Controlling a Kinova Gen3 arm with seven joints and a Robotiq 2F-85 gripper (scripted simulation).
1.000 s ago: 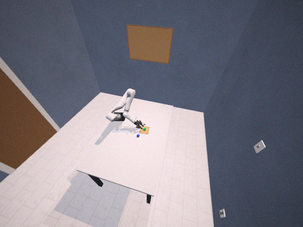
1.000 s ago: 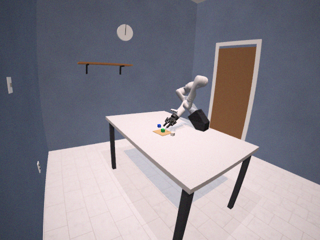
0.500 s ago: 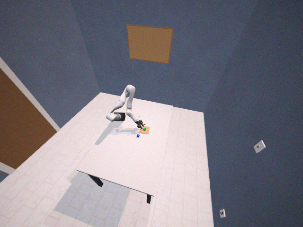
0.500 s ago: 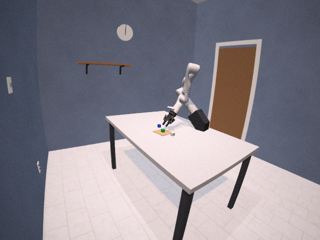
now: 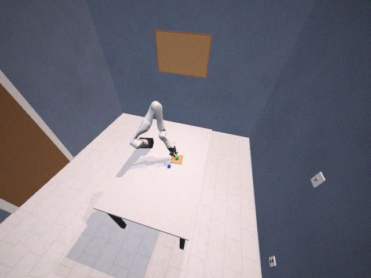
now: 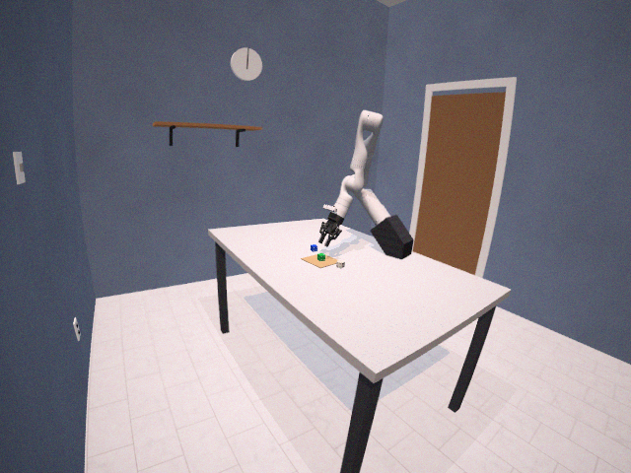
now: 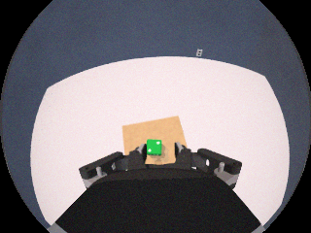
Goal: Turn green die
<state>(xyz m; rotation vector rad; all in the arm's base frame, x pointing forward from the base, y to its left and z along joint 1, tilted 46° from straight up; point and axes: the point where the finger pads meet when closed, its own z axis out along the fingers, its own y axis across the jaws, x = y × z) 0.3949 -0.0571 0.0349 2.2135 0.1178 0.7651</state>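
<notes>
Now, my gripper [image 5: 174, 154] [image 6: 323, 243] [image 7: 160, 149] hangs partly open above the green die [image 5: 177, 158] [image 6: 321, 256] [image 7: 154, 147], with nothing between my fingers. The die rests on the mat [image 5: 180, 162] [image 6: 310, 260] [image 7: 167, 127], at about five o'clock from my fingertips in the top view and six o'clock, lower down, in the exterior view. The wrist view sets it between my fingers only by line of sight, nearer the nine o'clock finger than the three o'clock one. I judge I should shift slightly toward nine in that view to centre, then descend along my approach. From the green die in the exterior view, the blue die [image 5: 168, 165] [image 6: 314, 247] lies at eleven o'clock, the white die [image 6: 340, 264] near four; I'd keep my fingers clear of both.
</notes>
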